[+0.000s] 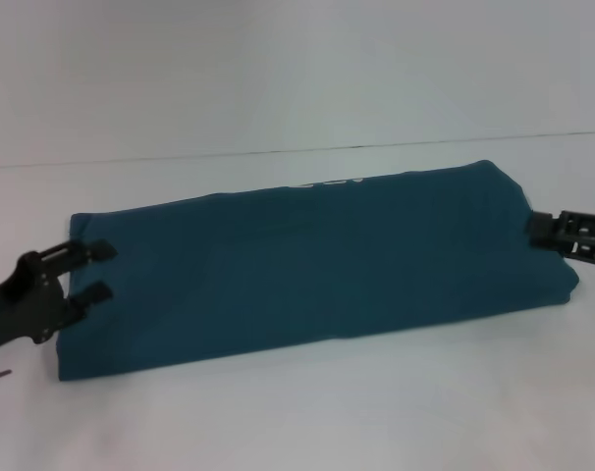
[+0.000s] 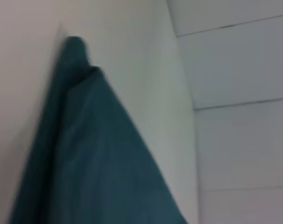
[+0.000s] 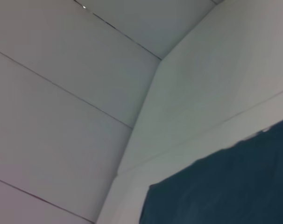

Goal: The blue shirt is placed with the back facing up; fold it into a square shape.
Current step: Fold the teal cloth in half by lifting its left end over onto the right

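The shirt (image 2: 85,158), dark teal, lies on a pale surface (image 2: 146,70), its folded cloth narrowing to a rounded tip with a small notch beside it. One edge of the cloth runs slantwise. Beyond the surface stands a pale wall (image 2: 244,140) crossed by thin seams.

The blue shirt (image 1: 317,265) is spread across the tabletop (image 1: 307,412) as a long band running left to right. The left end effector (image 1: 93,270) is positioned at its left end, the right end effector (image 1: 553,231) at its right end.
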`<state>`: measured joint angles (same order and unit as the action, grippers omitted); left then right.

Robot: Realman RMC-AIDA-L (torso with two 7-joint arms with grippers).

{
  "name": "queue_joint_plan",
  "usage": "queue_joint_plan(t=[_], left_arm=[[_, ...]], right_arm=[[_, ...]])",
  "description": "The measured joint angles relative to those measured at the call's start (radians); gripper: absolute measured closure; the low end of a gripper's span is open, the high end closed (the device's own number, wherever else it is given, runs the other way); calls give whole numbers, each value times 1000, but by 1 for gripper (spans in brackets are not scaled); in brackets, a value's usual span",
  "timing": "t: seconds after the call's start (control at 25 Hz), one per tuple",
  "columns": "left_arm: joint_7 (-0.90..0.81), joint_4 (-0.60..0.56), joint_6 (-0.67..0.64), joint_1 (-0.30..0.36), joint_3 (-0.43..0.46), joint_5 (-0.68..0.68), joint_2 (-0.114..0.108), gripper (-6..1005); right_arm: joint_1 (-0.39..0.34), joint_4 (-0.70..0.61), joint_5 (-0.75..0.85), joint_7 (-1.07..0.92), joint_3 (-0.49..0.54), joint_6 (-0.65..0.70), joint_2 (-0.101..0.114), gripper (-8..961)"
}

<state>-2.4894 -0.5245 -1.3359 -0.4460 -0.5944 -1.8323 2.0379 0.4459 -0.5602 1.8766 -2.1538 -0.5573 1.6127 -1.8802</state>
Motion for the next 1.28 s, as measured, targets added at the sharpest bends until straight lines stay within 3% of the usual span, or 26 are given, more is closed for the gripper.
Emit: queue_joint_plan(t=[0.44, 0.76, 1.04, 1.28], left_arm=[[-1, 68, 174, 8, -37, -32, 5, 343], [-2, 36, 149, 8, -24, -26, -3, 343], [2, 47, 262, -50, -31, -32, -10, 344], [-4, 81, 362, -78, -37, -32, -1, 342]], right_arm=[[33, 6, 46, 2, 2, -71, -10, 467], [42, 6, 46, -4, 4, -88, -10, 467], [43, 16, 41, -6, 9, -88, -13, 467], [44, 17, 43, -7, 11, -89, -13, 467]])
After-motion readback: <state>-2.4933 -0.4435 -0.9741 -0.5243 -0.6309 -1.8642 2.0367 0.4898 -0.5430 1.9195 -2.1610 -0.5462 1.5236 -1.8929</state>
